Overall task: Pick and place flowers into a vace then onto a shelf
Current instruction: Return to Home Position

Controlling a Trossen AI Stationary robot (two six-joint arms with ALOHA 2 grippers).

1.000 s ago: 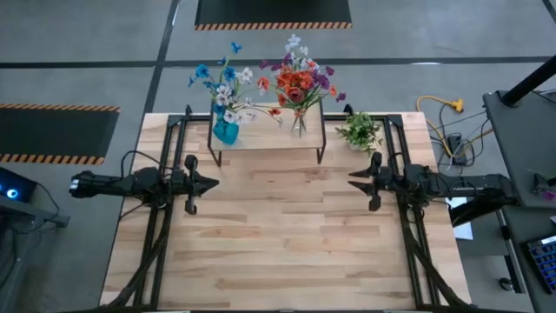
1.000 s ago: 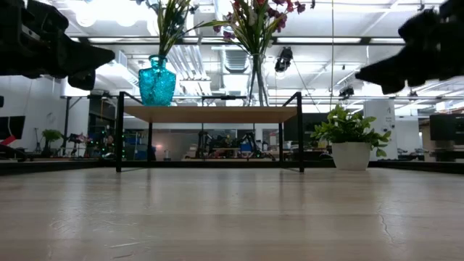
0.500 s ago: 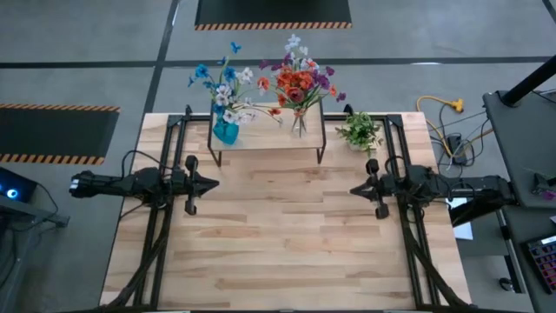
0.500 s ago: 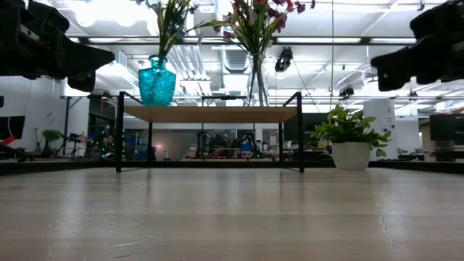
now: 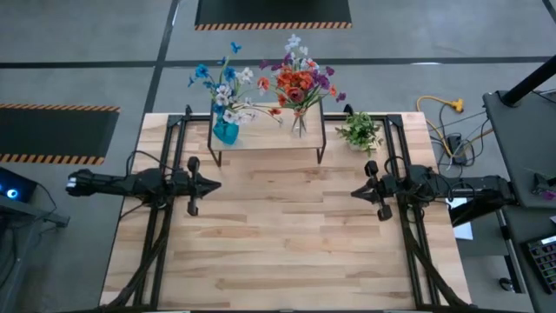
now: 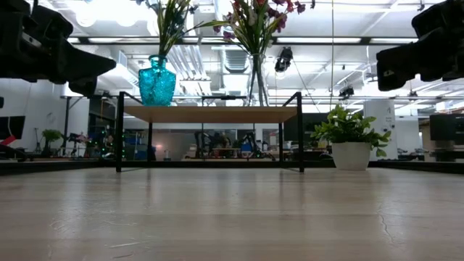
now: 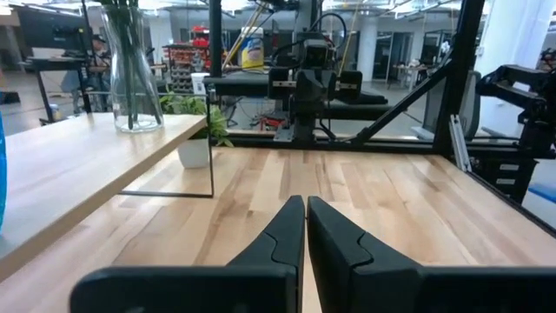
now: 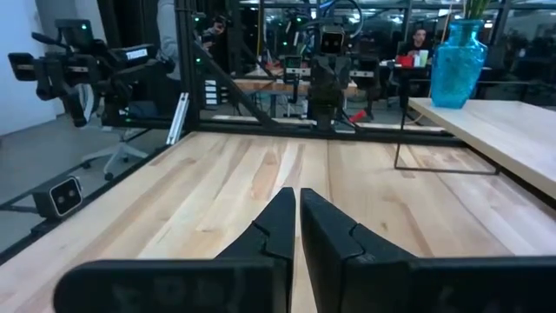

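The shelf (image 5: 265,139) stands on its black legs at the table's far edge. On its top stand a blue vase (image 5: 225,130) and a clear glass vase (image 5: 299,124), each with flowers (image 5: 297,80) stuck in it by the stems. In the low view the blue vase (image 6: 156,81) and the glass vase (image 6: 259,76) are upright on the shelf top (image 6: 210,113). My left gripper (image 5: 217,183) hovers shut at the table's left side, nearer than the shelf. My right gripper (image 5: 353,191) hovers shut at the right side. Both hold nothing.
A bushy green potted plant (image 5: 360,130) in a white pot (image 6: 351,155) stands at the far right, beside the shelf. Black frame rails (image 5: 165,209) run along both table sides. Bare wood planks (image 5: 278,235) lie between the two grippers.
My right gripper has drawn back a little toward the table's right edge and slightly toward the near edge, and has closed. The left arm has hardly moved. Vases and flowers stand as before.
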